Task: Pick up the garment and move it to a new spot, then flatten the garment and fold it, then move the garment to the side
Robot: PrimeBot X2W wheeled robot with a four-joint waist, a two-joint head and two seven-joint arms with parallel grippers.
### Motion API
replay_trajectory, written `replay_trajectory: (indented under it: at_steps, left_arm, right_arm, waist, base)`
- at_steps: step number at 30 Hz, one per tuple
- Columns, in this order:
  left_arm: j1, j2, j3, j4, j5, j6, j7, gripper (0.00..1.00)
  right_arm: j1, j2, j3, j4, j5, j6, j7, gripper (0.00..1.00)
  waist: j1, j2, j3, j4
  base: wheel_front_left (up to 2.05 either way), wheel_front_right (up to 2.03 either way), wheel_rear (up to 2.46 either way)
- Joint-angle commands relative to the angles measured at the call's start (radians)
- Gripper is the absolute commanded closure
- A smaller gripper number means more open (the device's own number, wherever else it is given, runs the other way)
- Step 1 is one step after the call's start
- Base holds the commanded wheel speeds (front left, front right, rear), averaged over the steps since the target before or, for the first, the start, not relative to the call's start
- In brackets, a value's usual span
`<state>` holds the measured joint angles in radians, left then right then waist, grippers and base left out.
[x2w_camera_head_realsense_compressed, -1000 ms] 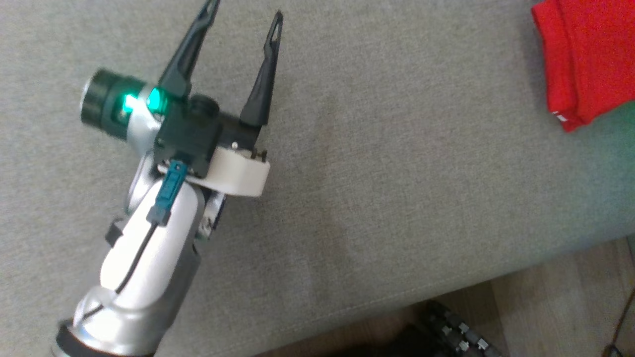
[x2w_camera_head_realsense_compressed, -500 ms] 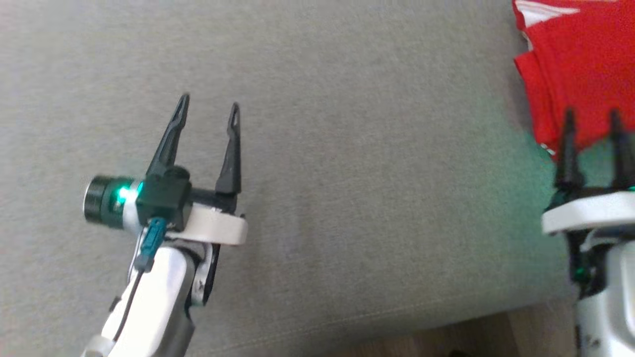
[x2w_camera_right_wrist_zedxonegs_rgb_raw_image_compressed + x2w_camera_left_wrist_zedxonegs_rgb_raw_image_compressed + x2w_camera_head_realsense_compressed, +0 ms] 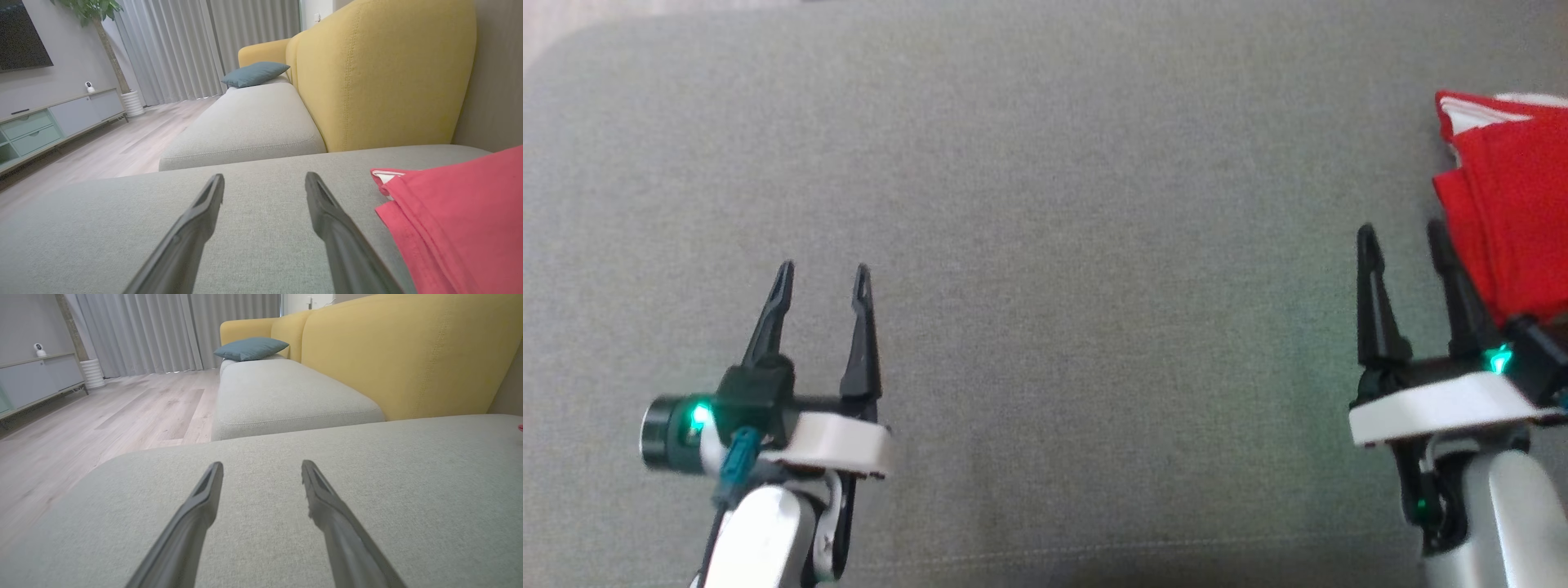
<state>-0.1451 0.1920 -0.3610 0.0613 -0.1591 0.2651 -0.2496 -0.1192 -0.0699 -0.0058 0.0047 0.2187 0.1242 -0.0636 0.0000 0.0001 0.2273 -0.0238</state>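
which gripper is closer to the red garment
The right gripper: its fingers sit right beside the red garment, while the left gripper is far off across the grey cushion.

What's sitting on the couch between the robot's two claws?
Nothing. In the head view, bare grey cushion stretches between the left gripper and the right gripper. The red garment lies on the right gripper's far side.

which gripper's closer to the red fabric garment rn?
Right. The right gripper is open just left of the red fabric garment; the left gripper, also open, is far off to its left across the grey fabric cushion.
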Motion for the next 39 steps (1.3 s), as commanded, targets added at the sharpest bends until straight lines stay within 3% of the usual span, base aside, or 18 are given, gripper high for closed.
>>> replay_trajectory:
  at_steps: [1,16,39]
  left_arm:
    - [-0.01,0.021,0.045,-0.027,-0.013,0.003,-0.012,0.0]
    - [0.087,0.038,0.044,0.014,-0.056,-0.009,-0.008,0.0]
    - [0.084,0.046,0.038,0.014,-0.065,0.006,-0.007,0.0]
  right_arm:
    - [0.01,0.008,0.024,-0.043,0.001,0.007,0.005,0.0]
    - [0.129,0.019,0.042,-0.061,-0.023,0.007,0.039,0.0]
    - [0.146,0.02,0.043,-0.086,-0.031,0.007,0.054,0.0]
  waist:
    - [0.0,-0.0001,-0.033,0.012]
    - [0.0,-0.0001,-0.15,0.005]
    - [0.0,-0.0001,-0.154,0.007]
  base:
    - [0.0,0.0,0.0]
    - [0.0,0.0,0.0]
    - [0.0,0.0,0.0]
